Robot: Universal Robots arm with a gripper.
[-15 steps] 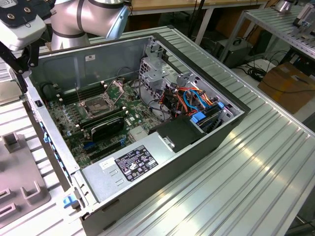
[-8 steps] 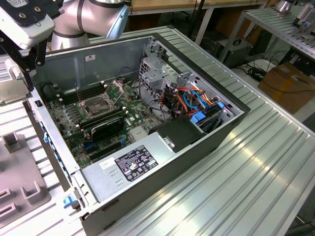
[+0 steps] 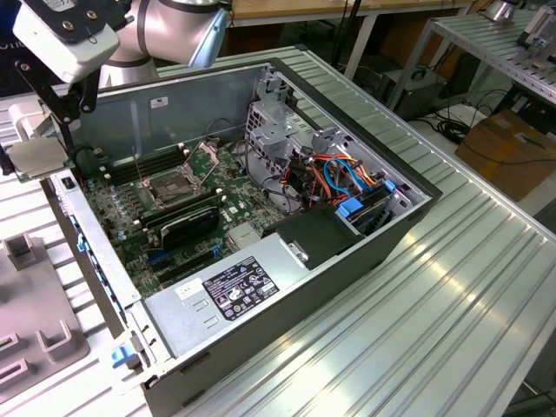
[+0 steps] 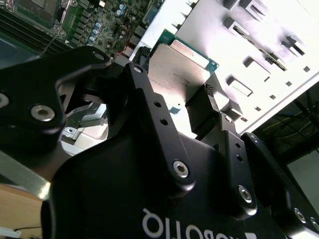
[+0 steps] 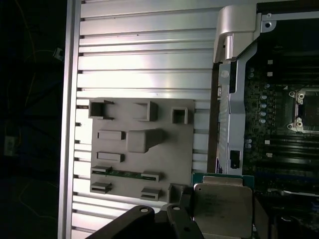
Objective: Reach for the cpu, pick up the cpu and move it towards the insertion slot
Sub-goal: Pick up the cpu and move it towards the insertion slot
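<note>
The open computer case (image 3: 287,261) sits on the ribbed metal table (image 3: 452,287), its CPU socket (image 3: 174,184) bare on the green motherboard. At the case's edge, the gripper (image 4: 192,79) has its fingers closed on the cpu (image 4: 174,62), held clear of the grey fixture plate (image 5: 142,149).

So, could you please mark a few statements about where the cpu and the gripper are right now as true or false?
1. The gripper holds the cpu between its fingers. True.
2. The cpu is seated in the insertion slot. False: it is held above the case's edge, apart from the slot.
3. A grey fixture plate lies on the ribbed table outside the case. True.
4. The computer case is closed. False: its side is open, showing the motherboard.
</note>
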